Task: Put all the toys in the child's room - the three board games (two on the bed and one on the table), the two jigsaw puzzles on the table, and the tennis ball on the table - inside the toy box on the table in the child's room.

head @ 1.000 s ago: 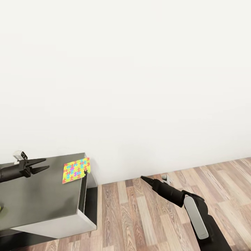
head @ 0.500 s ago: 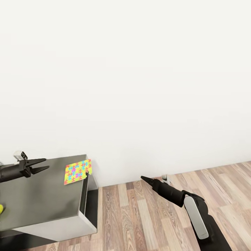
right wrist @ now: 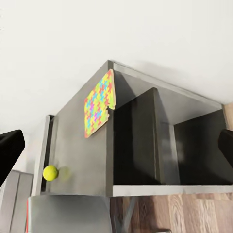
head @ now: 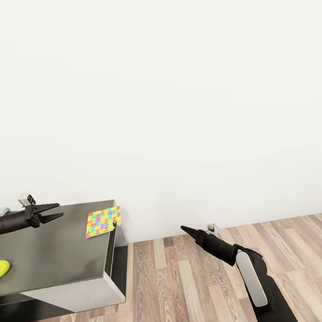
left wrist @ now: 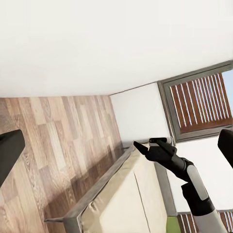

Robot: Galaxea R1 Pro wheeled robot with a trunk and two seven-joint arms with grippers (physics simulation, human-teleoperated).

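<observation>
A jigsaw puzzle [head: 103, 222] of yellow, pink, blue and orange pieces lies flat at the far right corner of the dark grey table [head: 58, 255], one edge over the rim. The right wrist view shows the same jigsaw puzzle [right wrist: 98, 104]. The yellow-green tennis ball [head: 2, 268] rests on the table at the head view's left edge, and the tennis ball [right wrist: 50, 172] shows near the table's other end. My left gripper [head: 60, 210] hangs open over the table, left of the puzzle. My right gripper [head: 182, 229] is open above the floor, right of the table. The cream-covered bed [left wrist: 121, 204] lies beyond it.
The table has open dark shelf compartments [right wrist: 145, 141] under its top. A white wall [head: 179, 112] stands close behind the table. Wood-plank floor [head: 179, 277] runs to the right. A dark-framed window [left wrist: 199, 104] is set in the wall by the bed. A light-grey shape [right wrist: 68, 213] lies beyond the ball.
The whole head picture has shifted: table and puzzle now sit a little further right and lower, and more of the tennis ball shows. Both grippers keep their place in the picture.
</observation>
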